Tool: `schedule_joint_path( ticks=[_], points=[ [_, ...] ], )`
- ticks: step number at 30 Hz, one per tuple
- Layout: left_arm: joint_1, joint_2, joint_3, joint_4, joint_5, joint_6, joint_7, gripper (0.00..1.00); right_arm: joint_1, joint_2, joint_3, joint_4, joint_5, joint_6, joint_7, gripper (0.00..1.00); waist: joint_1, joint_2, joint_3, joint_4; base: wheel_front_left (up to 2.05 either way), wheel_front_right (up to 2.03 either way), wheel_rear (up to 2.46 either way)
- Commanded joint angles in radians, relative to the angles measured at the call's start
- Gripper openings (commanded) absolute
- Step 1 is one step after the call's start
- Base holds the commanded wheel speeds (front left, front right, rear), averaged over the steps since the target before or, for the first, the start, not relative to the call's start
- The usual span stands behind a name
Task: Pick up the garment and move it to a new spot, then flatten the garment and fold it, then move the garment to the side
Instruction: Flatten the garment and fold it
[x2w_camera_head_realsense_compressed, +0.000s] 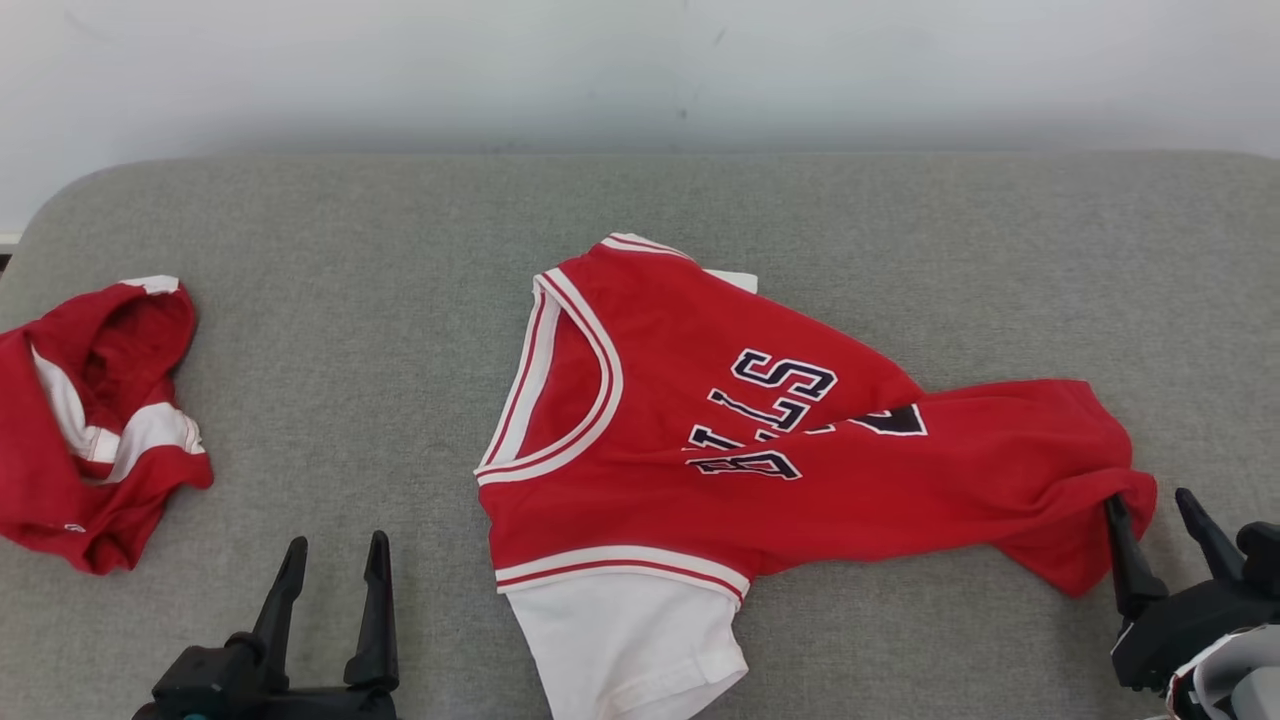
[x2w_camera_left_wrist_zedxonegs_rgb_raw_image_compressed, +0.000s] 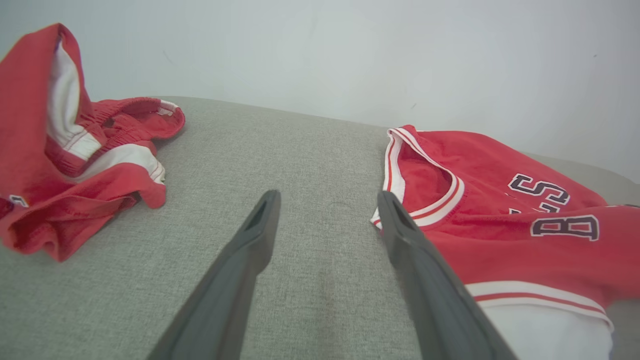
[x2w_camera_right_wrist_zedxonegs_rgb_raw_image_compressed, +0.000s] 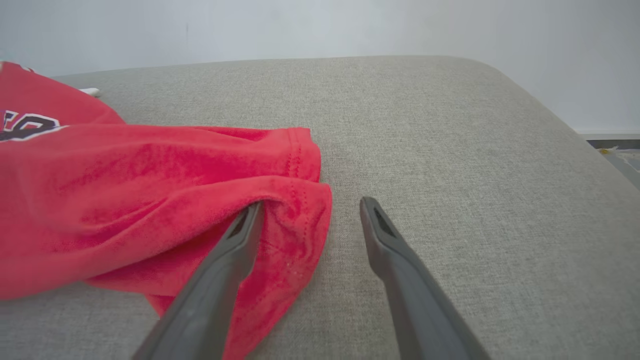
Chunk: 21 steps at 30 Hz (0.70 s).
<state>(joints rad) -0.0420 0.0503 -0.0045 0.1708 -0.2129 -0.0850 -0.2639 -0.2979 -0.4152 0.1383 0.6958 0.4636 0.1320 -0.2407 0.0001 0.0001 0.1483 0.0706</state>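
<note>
The garment (x2w_camera_head_realsense_compressed: 760, 440) is a red basketball jersey with white trim, dark letters and a white layer beneath, lying rumpled in the middle of the grey surface; it also shows in the left wrist view (x2w_camera_left_wrist_zedxonegs_rgb_raw_image_compressed: 500, 220). Its bunched hem (x2w_camera_right_wrist_zedxonegs_rgb_raw_image_compressed: 280, 210) lies at the right. My right gripper (x2w_camera_head_realsense_compressed: 1150, 510) (x2w_camera_right_wrist_zedxonegs_rgb_raw_image_compressed: 310, 210) stands open at that hem, its left finger tucked into a fold of the cloth, the right finger over the bare grey surface. My left gripper (x2w_camera_head_realsense_compressed: 335, 560) (x2w_camera_left_wrist_zedxonegs_rgb_raw_image_compressed: 327, 205) is open near the front edge, left of the jersey's neckline, holding nothing.
A second red and white garment (x2w_camera_head_realsense_compressed: 90, 420) (x2w_camera_left_wrist_zedxonegs_rgb_raw_image_compressed: 75, 150) lies crumpled at the far left. The grey padded surface (x2w_camera_head_realsense_compressed: 350, 300) ends at a white wall behind, and its right edge (x2w_camera_right_wrist_zedxonegs_rgb_raw_image_compressed: 575, 130) rounds off beyond my right gripper.
</note>
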Motion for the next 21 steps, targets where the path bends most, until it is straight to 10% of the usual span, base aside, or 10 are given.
schedule_joint_path(
  ticks=[1, 21],
  points=[
    [0.008, 0.000, 0.005, 0.000, 0.004, 0.002, 0.000, 1.00, 0.001, 0.008, 0.004, 0.000, 0.001, -0.003, -0.011, 1.00, -0.0001, -0.0001, -0.016, -0.016, 0.00, 0.00, 0.00],
    [0.063, 0.001, 0.068, -0.036, 0.029, 0.009, 0.000, 1.00, 0.338, 0.193, -0.197, -0.573, -0.154, -0.003, -0.023, 1.00, -0.0001, -0.0001, -0.112, -0.060, 0.00, 0.00, 0.00]
  ],
)
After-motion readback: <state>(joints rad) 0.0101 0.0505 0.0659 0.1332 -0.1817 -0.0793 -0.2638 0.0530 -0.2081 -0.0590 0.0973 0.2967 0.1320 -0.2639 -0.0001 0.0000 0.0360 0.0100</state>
